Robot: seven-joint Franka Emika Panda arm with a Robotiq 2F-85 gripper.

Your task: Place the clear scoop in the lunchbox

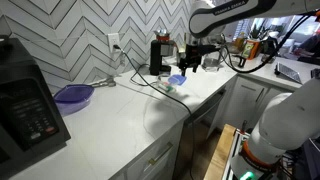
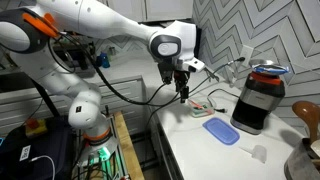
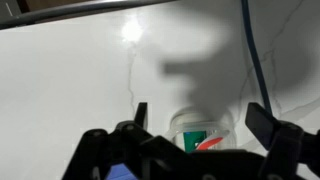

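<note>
My gripper is open and hangs over the white counter, its fingers well above a clear round container that shows a green and red mark inside. The jaws are not touching the container. The gripper also shows in both exterior views, with the container just below and beside it. The blue translucent lid lies low on the counter a little beyond the container. It also shows by the gripper in an exterior view.
A black blender-like appliance stands close behind the lid. A purple dish lies further along the counter, near a black microwave. Cables run across the counter from a wall socket. The counter edge is close.
</note>
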